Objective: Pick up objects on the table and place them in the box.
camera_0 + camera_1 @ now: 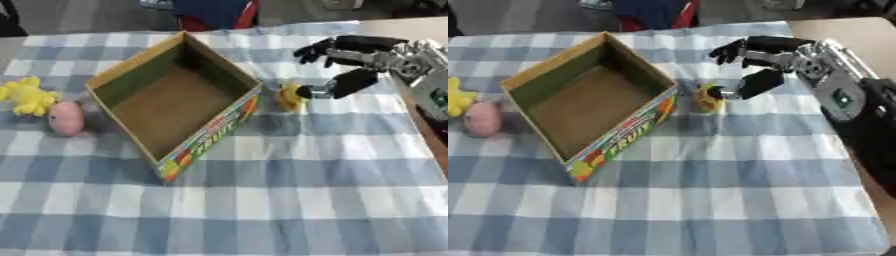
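Observation:
An open cardboard box (131, 70) with a printed fruit side lies in the middle of the checked cloth; nothing shows inside it. A small yellow and orange toy (288, 96) stands just right of the box. My right hand (350, 60) hovers right beside the toy with fingers spread above it and the thumb tip close to its right side; the hand is open and holds nothing. Left of the box lie a yellow toy (26, 96) and a pink rounded toy (66, 118), touching each other. My left hand does not show.
The blue and white checked cloth (262, 200) covers the table. A bare wooden table edge (842, 30) shows at the far right, behind my right arm. A person in dark blue and red stands at the far edge.

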{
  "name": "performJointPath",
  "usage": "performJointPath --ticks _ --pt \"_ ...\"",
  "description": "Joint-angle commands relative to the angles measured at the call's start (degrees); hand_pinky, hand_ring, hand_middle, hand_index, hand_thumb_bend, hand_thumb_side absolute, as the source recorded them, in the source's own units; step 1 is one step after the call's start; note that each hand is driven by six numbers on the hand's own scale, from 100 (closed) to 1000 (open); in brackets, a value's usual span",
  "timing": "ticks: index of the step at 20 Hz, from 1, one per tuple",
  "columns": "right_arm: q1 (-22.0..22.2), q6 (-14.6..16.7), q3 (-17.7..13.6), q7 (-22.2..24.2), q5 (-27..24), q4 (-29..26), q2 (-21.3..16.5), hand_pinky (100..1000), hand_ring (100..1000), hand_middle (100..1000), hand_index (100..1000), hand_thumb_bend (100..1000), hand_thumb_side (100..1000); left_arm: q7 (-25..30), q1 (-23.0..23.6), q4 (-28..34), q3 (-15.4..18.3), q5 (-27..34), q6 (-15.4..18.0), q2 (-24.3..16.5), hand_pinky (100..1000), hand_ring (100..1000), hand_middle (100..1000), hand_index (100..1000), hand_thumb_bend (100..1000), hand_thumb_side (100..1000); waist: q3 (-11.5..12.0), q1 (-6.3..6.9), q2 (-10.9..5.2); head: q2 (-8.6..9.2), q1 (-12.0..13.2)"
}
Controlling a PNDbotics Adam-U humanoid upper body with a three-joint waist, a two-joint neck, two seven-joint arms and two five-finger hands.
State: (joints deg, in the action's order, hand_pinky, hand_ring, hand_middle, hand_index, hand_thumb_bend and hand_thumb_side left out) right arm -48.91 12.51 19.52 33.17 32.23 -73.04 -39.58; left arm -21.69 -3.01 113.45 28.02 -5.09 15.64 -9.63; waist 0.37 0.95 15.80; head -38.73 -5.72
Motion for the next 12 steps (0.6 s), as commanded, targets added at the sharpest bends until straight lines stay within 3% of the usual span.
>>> performJointPath --ticks 1,12 --pt "-1.33 0.39 -0.01 -0.19 1.05 0.31 -1.66 721 862 813 1000 390 790 0.24 -0.31 1.14 0.16 -0.18 0.10 -1.45 411 564 520 802 371 725 0.12 -0.02 -0.88 0.43 -0.17" --pt "-1.91 0.92 1.00 -1.91 3.95 3.04 -0.53 712 853 792 1000 378 801 0.40 -0.29 1.14 0.12 -0.25 0.26 -0.87 411 563 519 799 371 721 0.52 0.37 -0.02 -0.50 0.75"
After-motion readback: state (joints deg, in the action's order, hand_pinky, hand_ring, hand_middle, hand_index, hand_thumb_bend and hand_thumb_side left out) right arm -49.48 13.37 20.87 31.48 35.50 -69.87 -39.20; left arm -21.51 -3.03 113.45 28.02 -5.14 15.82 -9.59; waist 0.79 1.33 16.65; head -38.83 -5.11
